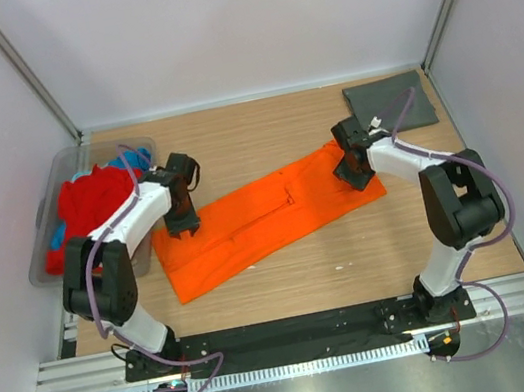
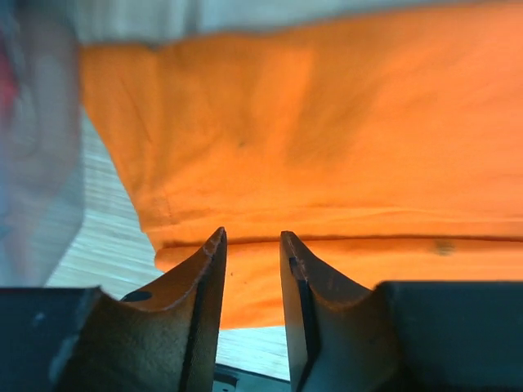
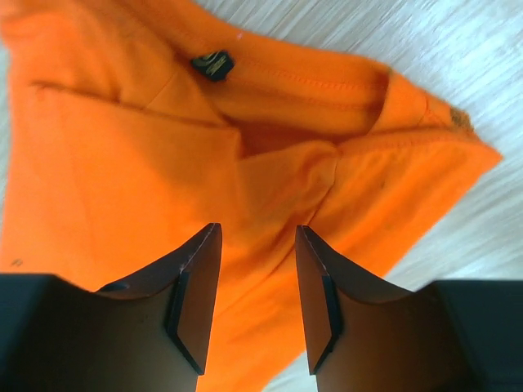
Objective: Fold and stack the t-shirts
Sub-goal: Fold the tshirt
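A bright orange t-shirt (image 1: 266, 221) lies folded into a long strip, slanting across the wooden table. My left gripper (image 1: 183, 228) hovers over its left end. In the left wrist view the gripper (image 2: 252, 237) is open, with the orange cloth (image 2: 327, 122) below and nothing between the fingers. My right gripper (image 1: 355, 177) is over the strip's right end. It is also open (image 3: 257, 229), just above the collar end of the shirt (image 3: 122, 163), where a small dark label (image 3: 212, 64) shows. A dark grey t-shirt (image 1: 387, 98) lies folded at the back right.
A clear plastic tub (image 1: 60, 171) stands at the left edge, close to the left arm. It holds a crumpled red shirt (image 1: 90, 201) and a blue one (image 1: 136, 157). White walls enclose the table on three sides.
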`<state>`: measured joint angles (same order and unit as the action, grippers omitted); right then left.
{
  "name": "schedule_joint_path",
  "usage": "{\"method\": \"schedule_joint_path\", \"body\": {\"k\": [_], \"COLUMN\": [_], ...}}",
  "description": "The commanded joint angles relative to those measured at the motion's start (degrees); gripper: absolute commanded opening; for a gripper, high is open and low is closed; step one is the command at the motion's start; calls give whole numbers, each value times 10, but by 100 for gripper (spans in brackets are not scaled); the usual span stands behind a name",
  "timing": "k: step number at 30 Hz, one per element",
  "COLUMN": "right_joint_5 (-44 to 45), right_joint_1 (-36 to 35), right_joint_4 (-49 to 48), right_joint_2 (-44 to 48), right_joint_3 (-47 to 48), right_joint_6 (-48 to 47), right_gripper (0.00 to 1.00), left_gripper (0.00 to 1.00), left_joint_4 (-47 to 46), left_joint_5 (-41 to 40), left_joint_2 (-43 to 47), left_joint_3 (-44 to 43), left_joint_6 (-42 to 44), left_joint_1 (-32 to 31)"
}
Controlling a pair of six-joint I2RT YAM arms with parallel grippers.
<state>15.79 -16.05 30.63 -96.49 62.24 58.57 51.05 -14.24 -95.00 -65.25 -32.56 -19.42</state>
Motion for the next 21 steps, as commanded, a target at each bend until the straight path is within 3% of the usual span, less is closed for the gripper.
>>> {"method": "schedule_joint_path", "body": {"k": [1,10,21], "right_joint_5": [49,75,36], "right_joint_1": [1,3,5], "right_joint_4": [-2,8,-27], "right_joint_2": [-42,-184,-374], "right_joint_3": [40,172,451], "right_joint_6": [-26,-114,-275], "right_gripper": [47,45,44], "left_gripper": [35,46,50], "left_joint_4": [14,-28,-87], "left_joint_5": [-36,-14,178], "left_joint_2": [41,100,115], "left_joint_3": [-57,-70,-44], "left_joint_6": [8,21,59], "left_joint_1": [2,21,34]}}
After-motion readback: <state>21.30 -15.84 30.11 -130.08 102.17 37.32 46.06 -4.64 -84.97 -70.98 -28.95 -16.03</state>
